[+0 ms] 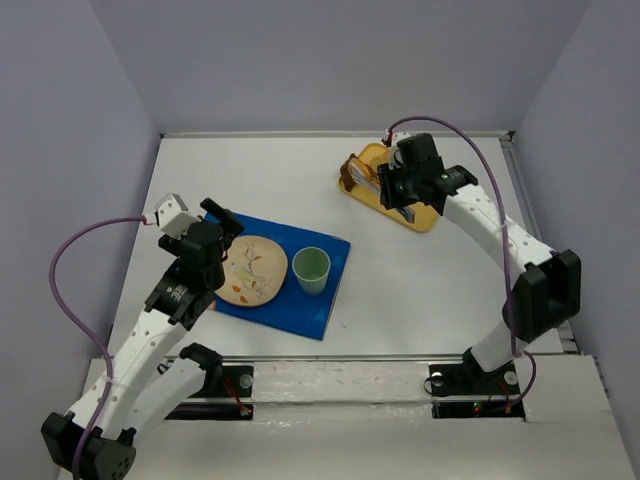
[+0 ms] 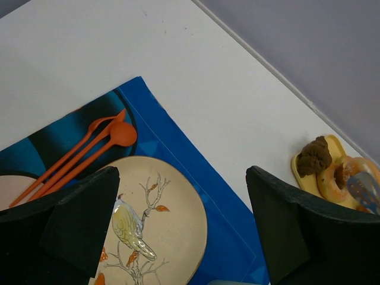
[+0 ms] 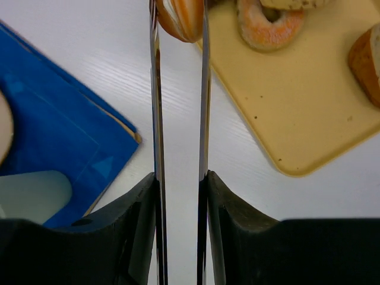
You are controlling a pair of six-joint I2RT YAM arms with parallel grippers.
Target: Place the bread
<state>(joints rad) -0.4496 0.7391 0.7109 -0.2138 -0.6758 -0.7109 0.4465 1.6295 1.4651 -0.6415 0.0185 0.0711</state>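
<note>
White table (image 1: 300, 170), walled on three sides, with both arm bases at its near edge. Blue placemat (image 1: 310, 310), lying at a slant on the left-centre of the table. Left gripper (image 1: 215, 245), hovering over the mat's left part above the plate, its dark fingers (image 2: 77, 219) spread wide with nothing between them. Right gripper (image 3: 178, 9), far right of the table at the tray, its dark fingers squeezing a pair of metal tongs that pinch a piece of bread. Yellow tray (image 1: 425, 218), far right, well apart from the mat. Round cream plate (image 1: 255, 270), painted with a bird on a branch, on the mat. Pale green cup (image 1: 311, 268), upright on the mat just right of the plate. Bread (image 3: 180, 22), orange-crusted with a white layer, clamped in the tongs at the tray's edge facing the mat; whether it is lifted off the tray cannot be told. Sugared doughnut (image 3: 270, 27), on the tray beside the held piece. Dark brown lump (image 2: 314, 155), at the tray's end. Orange utensils (image 2: 83, 151), side by side on the mat left of the plate.
</note>
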